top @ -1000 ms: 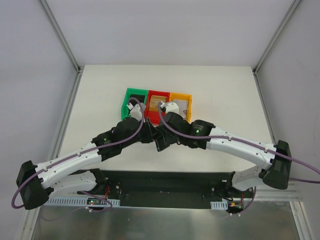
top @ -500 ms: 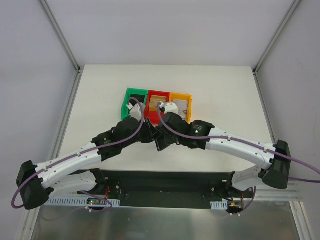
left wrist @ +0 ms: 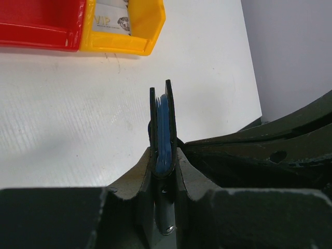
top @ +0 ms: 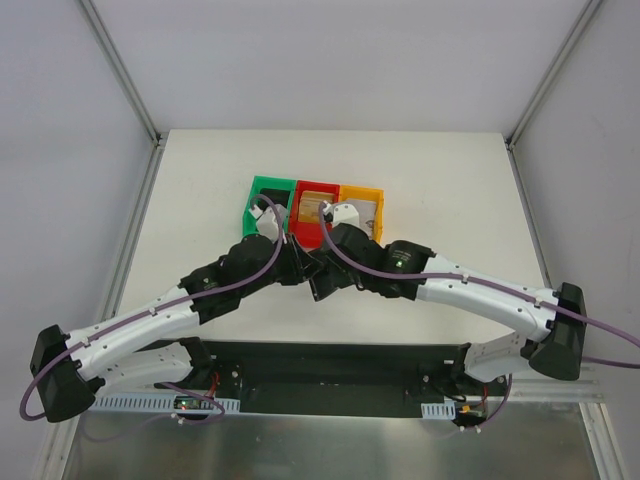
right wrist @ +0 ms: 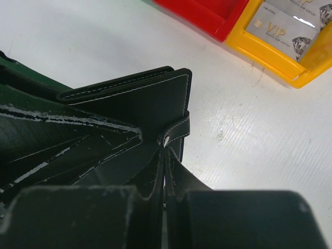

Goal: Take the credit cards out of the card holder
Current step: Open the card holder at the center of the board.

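Note:
The black card holder [top: 318,284] hangs folded shut between my two grippers, well above the table in front of the bins. In the left wrist view it stands edge-on [left wrist: 162,119], with blue inner lining showing between its black covers. My left gripper [left wrist: 163,155] is shut on its lower edge. In the right wrist view its black stitched cover [right wrist: 145,104] fills the middle, and my right gripper [right wrist: 165,155] is shut on its small strap tab [right wrist: 179,127]. A tan card [top: 318,200] lies in the red bin [top: 300,232]. A pale grey "VIP" card [right wrist: 282,28] lies in the yellow bin [right wrist: 270,59].
Three bins stand in a row behind the grippers: a green bin [top: 258,186] holding a chunky black object [top: 268,204], then the red bin, then the yellow bin [top: 378,190]. White table surface [top: 450,200] lies on both sides.
Both arms have shifted slightly, the wrists edging a little toward the bins. The holder stays gripped between them.

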Action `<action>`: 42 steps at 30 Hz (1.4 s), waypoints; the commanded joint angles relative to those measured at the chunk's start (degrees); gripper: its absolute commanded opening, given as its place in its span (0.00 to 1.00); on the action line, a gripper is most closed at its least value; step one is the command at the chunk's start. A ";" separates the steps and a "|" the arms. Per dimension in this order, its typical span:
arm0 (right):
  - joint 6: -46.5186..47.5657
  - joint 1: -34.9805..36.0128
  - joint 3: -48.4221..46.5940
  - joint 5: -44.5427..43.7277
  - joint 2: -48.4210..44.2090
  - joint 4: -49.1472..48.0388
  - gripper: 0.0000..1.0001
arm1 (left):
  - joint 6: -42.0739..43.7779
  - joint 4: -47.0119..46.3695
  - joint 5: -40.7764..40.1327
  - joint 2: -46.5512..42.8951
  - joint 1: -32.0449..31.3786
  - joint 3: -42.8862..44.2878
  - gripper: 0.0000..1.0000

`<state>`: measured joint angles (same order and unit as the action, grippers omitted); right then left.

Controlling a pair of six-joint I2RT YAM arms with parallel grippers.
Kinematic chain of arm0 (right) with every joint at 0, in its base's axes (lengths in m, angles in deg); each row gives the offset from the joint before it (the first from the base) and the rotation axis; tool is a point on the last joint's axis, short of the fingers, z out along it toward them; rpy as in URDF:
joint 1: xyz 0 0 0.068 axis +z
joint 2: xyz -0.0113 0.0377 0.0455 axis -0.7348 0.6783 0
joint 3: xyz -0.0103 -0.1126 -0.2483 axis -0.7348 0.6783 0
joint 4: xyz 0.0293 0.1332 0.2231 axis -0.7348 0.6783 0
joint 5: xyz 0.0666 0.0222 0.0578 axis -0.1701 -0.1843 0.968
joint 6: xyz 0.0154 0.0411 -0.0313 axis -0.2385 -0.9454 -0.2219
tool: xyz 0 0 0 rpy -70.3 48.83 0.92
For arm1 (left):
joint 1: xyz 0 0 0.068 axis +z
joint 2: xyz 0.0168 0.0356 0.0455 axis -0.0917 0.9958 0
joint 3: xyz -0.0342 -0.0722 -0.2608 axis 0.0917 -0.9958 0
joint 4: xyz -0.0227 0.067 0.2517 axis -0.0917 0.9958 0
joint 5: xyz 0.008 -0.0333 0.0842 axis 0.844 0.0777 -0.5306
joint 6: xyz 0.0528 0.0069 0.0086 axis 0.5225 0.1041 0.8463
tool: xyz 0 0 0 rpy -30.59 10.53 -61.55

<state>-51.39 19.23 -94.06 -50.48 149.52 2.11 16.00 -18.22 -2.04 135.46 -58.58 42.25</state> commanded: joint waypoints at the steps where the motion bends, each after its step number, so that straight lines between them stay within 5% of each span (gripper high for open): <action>1: 1.32 -0.69 1.25 -3.06 -1.44 2.75 0.00 | -0.56 -3.55 0.23 -3.08 -1.17 1.00 0.00; 42: 1.76 -3.68 5.91 -4.20 -8.81 3.28 0.00 | 1.64 -1.44 -1.80 -6.16 -1.08 -0.85 0.00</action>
<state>-50.08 17.14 -89.32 -54.34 143.99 4.93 16.06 -18.24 -3.39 130.91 -58.97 41.50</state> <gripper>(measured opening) 0.004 0.123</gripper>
